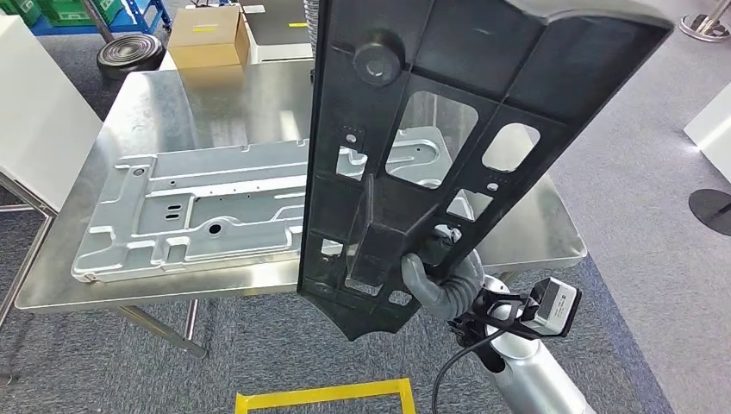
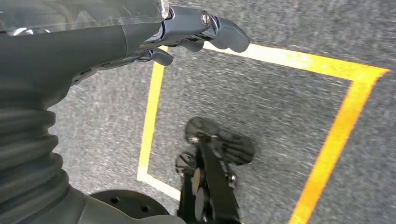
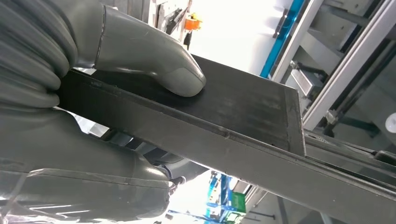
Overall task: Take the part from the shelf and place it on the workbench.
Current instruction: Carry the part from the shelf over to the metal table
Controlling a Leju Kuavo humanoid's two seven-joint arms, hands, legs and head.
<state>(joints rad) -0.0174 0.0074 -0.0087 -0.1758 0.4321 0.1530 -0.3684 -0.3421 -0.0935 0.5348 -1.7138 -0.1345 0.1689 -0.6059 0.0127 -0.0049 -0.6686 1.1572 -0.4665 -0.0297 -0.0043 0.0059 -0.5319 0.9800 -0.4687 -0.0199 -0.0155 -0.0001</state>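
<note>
Black moulded plastic is making up the part [image 1: 448, 112], a long flat panel with raised ribs, a round boss near its upper end and several cut-out windows, some rounded and some square. It is standing nearly upright in the air in front of the workbench [image 1: 172, 99], its upper end reaching past the top of the head view and its lower end tapering to a point above the grey carpet. The right hand [image 1: 435, 272] is gripping it low down, beside a boxy raised block; in the right wrist view the grey thumb [image 3: 154, 58] is pressing flat on the panel's face. Through the windows a silver metal plate [image 1: 190, 207] is showing, lying flat on the steel workbench. A cardboard box [image 1: 207, 36] is sitting at the far edge. The left hand [image 2: 187, 32] is hanging over yellow floor tape [image 2: 327, 135], fingers loosely curled around nothing.
</note>
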